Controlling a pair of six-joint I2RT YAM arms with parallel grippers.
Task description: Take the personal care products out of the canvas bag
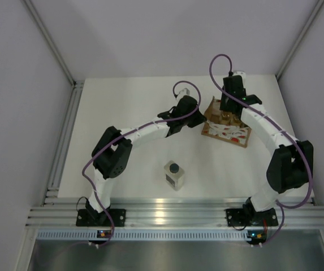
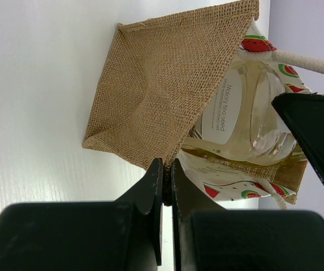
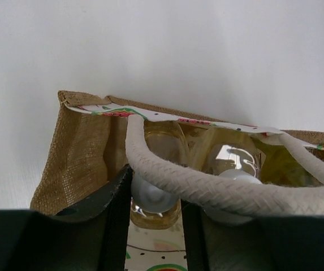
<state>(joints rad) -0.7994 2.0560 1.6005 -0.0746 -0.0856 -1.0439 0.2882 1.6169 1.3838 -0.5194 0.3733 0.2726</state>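
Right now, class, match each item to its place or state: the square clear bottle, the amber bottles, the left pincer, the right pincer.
Column 1:
1. square clear bottle
2. amber bottles
3. left pincer
4. right pincer

Column 2:
A. pinched on the burlap edge of the canvas bag
B. on the bare table, outside the bag
C. fingers either side of a white cap
D. inside the bag

Pairs: 1-B, 2-D, 3-A, 4-C

The white table (image 1: 122, 107) is carrying two things. The canvas bag (image 1: 228, 133) is lying toward the far right, and the square clear bottle (image 1: 175, 175) is standing near the centre.
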